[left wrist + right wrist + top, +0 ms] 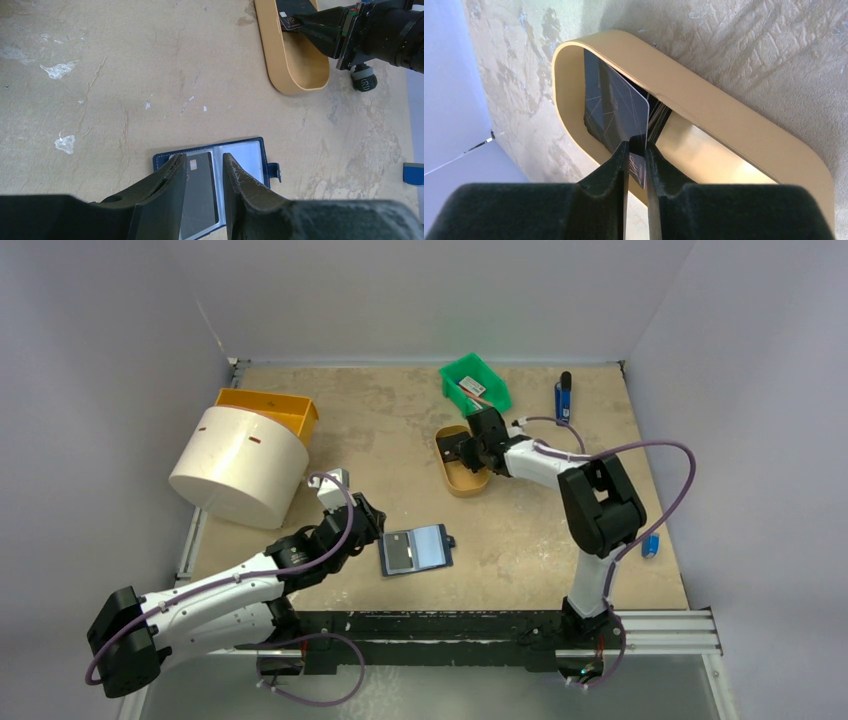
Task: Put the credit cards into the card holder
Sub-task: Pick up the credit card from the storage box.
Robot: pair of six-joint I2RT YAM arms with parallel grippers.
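We see the right gripper [636, 150] pinching one credit card [616, 107] by its edge, presumably to lift it from the tan tray [724, 125]. The left gripper [205, 185], fingers spread, hovers over the open card holder [237, 150], not touching it.

The card holder [245, 160] is navy blue outside with a pale blue lining, and the grey card [200, 195] inside it is dark charcoal. The patterned card [616, 107] is black, crossed by thin pale lines. The oval tray [734, 120] is tan. The surface [125, 75] is mottled beige with whitish flecks. One bin [475, 383] is green, the other bin [270, 408] orange, the drum [240, 465] white, the pen [563, 400] blue with a black tip. The arms [230, 590] are white with black joints
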